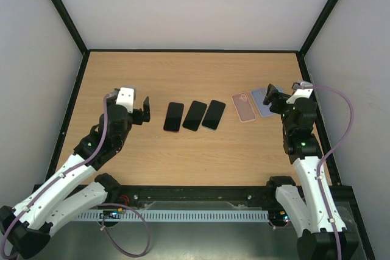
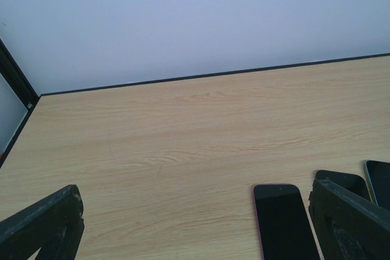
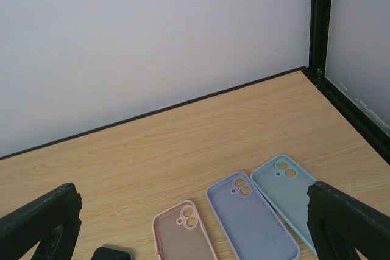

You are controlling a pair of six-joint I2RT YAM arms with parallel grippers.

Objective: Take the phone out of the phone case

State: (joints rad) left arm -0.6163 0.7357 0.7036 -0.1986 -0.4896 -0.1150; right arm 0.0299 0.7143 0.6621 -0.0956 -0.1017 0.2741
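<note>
Right now both arms hover over the table (image 1: pixel 183 168) with nothing in their grasp. The left gripper (image 1: pixel 129 104) has its jaws spread wide and points toward the back wall (image 2: pixel 195 22). In the left wrist view its two dark fingers (image 2: pixel 42 226) frame bare wood and a dark phone.

Three dark phones lie flat, screens up, in a slanted row near the middle of the table. They are the left phone (image 1: pixel 173 117), the middle phone (image 1: pixel 194 115) and the right phone (image 1: pixel 214 114), set close beside one another. The left phone lies just to the right of the left gripper, near its right finger but apart from it. That finger partly covers the middle phone in the wrist view. The left phone shows a thin pinkish rim along its edge. Whether that rim is a case cannot be told for certain.

The right gripper (image 1: pixel 285 92) is also fully spread and holds nothing. Three empty cases lie inner side up in a row by it, camera cut-outs toward the wall. They are the pink case (image 3: pixel 181 231), the lavender case (image 3: pixel 251 220) and the light blue case (image 3: pixel 285 188). All three lie flat between the right gripper's fingers (image 3: pixel 350 223) in its wrist view, and the blue one reaches the right finger. From above, that gripper hides the blue case. The phones are well to the left of the right gripper, beyond the pink case.
</note>
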